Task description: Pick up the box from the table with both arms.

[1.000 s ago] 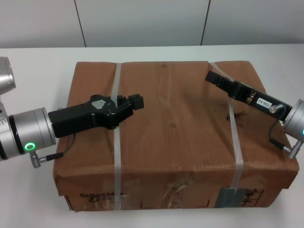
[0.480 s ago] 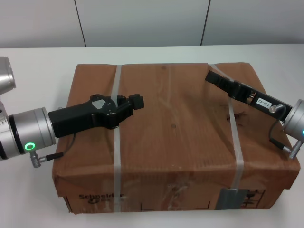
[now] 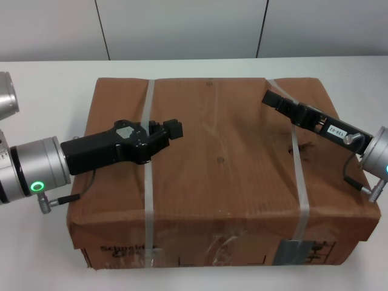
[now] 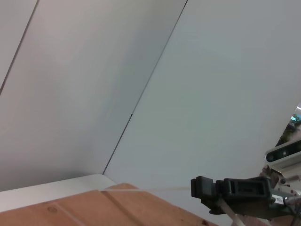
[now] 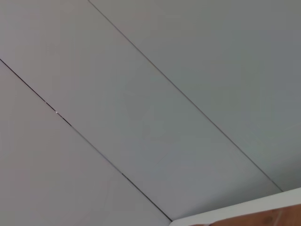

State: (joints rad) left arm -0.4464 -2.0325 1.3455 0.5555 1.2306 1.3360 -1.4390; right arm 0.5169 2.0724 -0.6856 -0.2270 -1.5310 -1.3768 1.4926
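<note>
The large brown cardboard box [image 3: 221,157] hangs from my two grippers just over the white table [image 3: 48,91], with two pale straps over its wrinkled top and printing on the near side. My left gripper [image 3: 174,129] reaches in from the left over the box top hooked under the left strap; it looks shut. My right gripper [image 3: 270,97] reaches in from the right over the far right part of the top, hooked under the right strap, also shut. Whether either one touches the cardboard I cannot tell. The left wrist view shows the box top [image 4: 94,209] and the right gripper [image 4: 201,187].
A grey panelled wall [image 3: 182,27] rises behind the table's far edge. White tabletop shows to the left of the box and behind it. The right wrist view shows mostly wall, with a strip of table edge [image 5: 244,209].
Almost nothing. The printing on the box's near side shows slightly less than before. Both arms keep their places.
</note>
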